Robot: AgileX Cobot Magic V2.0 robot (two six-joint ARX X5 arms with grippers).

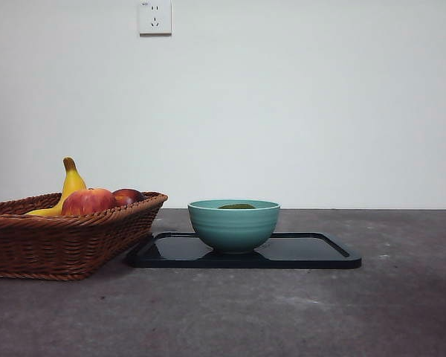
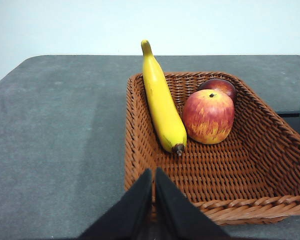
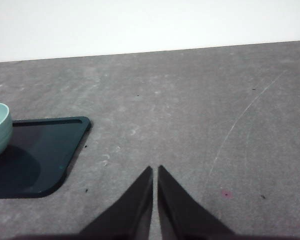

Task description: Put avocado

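The dark green avocado (image 1: 237, 206) lies inside the teal bowl (image 1: 234, 224); only its top shows above the rim in the front view. The bowl stands on a black tray (image 1: 312, 251). My left gripper (image 2: 154, 172) is shut and empty, over the near rim of the wicker basket (image 2: 270, 150). My right gripper (image 3: 155, 170) is shut and empty above bare table, apart from the tray (image 3: 35, 150) and the bowl's edge (image 3: 0, 125). Neither arm shows in the front view.
The wicker basket (image 1: 59, 238) at the left holds a yellow banana (image 2: 162, 105), a red-yellow apple (image 2: 208, 116) and a darker red fruit (image 2: 220, 86) behind it. A wall socket (image 1: 154, 17) is on the back wall. The grey table stretches right of the tray.
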